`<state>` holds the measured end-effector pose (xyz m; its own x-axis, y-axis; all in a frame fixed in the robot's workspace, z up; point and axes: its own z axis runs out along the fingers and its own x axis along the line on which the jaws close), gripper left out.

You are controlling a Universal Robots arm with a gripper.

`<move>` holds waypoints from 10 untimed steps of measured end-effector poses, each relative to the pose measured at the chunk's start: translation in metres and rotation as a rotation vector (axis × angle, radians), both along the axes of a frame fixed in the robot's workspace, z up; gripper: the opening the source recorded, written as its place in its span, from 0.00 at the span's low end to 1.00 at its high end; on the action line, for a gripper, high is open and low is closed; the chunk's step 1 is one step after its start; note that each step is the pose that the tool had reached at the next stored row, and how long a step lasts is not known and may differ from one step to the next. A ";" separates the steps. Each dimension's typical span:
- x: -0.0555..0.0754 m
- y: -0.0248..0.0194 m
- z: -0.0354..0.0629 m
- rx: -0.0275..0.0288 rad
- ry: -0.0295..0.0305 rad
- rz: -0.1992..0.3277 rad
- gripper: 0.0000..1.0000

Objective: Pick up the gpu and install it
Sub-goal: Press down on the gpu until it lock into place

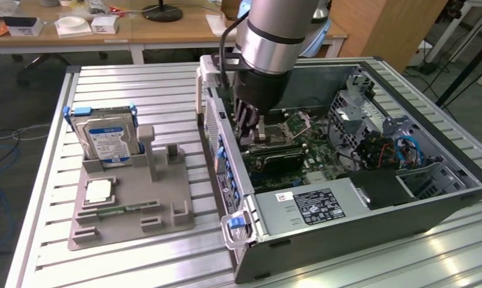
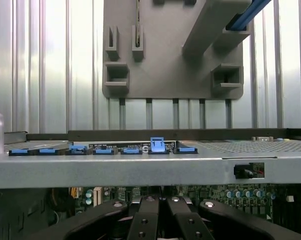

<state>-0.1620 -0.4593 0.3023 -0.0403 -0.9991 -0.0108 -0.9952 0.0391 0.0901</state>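
Inside the open case (image 1: 433, 180), the gripper (image 1: 259, 137) reaches down over the motherboard (image 1: 321, 153), fingers pressed together — in the wrist view they (image 2: 158, 220) meet with no gap, the case wall (image 2: 140, 167) just beyond. The gpu (image 1: 274, 157) stands on edge on the board beside the fingertips, seated among the slots. On the grey tray (image 1: 129, 213) beside the case, the hard drive (image 1: 107, 139) stands upright — well apart.

1 PC case (image 1: 433, 198), 1 hard drive (image 1: 105, 139), 1 grey holder tray (image 1: 129, 222), 1 CPU chip (image 1: 99, 192), 1 PSU (image 1: 313, 207).
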 end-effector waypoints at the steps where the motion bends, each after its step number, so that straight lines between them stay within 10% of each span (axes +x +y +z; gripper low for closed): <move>1: -0.001 0.0000 0.0000 0.0000 -0.0001 0.000 0.11; 6: -0.004 0.0000 -0.0001 -0.0001 -0.0003 0.000 0.11; 10: -0.004 0.0000 -0.0019 0.0002 -0.0169 0.000 0.11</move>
